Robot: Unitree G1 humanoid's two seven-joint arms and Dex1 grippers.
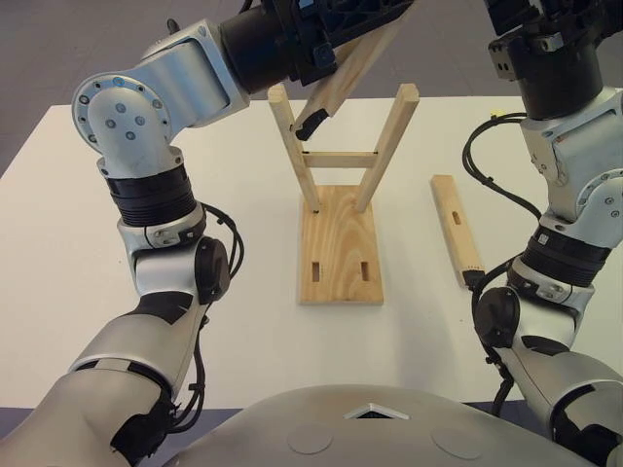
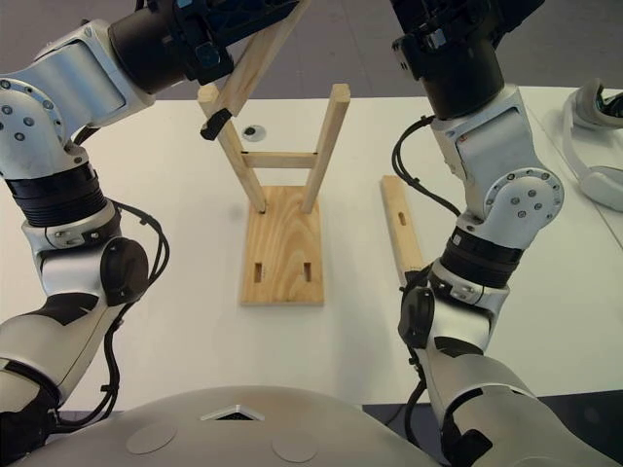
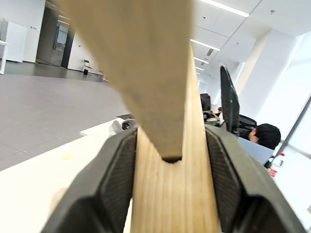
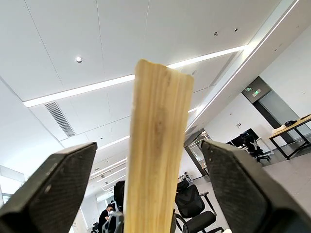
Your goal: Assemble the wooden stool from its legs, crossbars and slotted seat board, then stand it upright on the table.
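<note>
Slotted seat board [image 1: 340,255] flat on the counter [image 1: 58,253], two legs [image 1: 295,146] and a crossbar [image 1: 339,159] upright at its far end, spare leg [image 1: 456,229] lying just beside, left claw [image 3: 170,145] clamped on a slanted wooden piece [image 1: 355,70] above them, right claw [image 4: 148,145] seen from its wrist, pads [image 4: 63,189] wide apart around a wooden end [image 4: 155,107], touching neither

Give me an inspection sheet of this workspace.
Surface: white table, flat.
Job's things: seat board lying flat; two legs upright in its far slots, joined by a crossbar; near slots vacant; loose leg lying right of the board.
Clutter: small dark round item behind the legs; white headset-like object at the right edge.
Grippers: left gripper shut on a held wooden piece above the legs; right gripper open, another wooden bar between its fingers, untouched.
Cables: black cable loop beside the right arm.
Surroundings: grey floor; office ceiling lights.
</note>
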